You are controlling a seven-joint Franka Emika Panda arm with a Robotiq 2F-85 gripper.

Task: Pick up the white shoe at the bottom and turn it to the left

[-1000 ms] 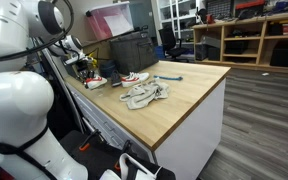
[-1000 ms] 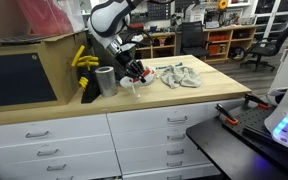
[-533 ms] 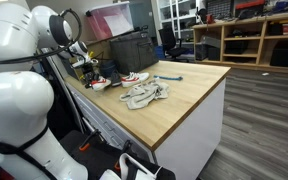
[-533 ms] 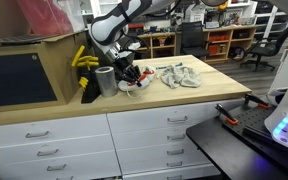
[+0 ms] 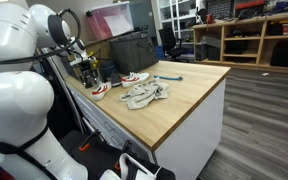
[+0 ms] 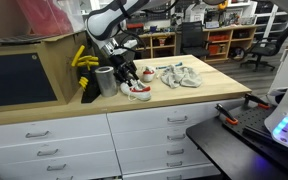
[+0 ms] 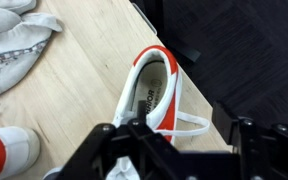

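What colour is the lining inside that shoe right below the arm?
Off-white, inside a white shoe with a white insole. The wrist view shows it best.

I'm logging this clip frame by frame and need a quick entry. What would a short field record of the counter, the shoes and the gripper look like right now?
surface: wooden counter
white shoe: off-white lining, opening up, near the counter edge
second shoe: set apart from the first, next to the cloth
gripper: above the white shoe's laces, jaws wide apart, holding nothing
grey cloth: crumpled, mid-counter
metal cup: upright, beside the shoes
blue tool: lying beyond the cloth
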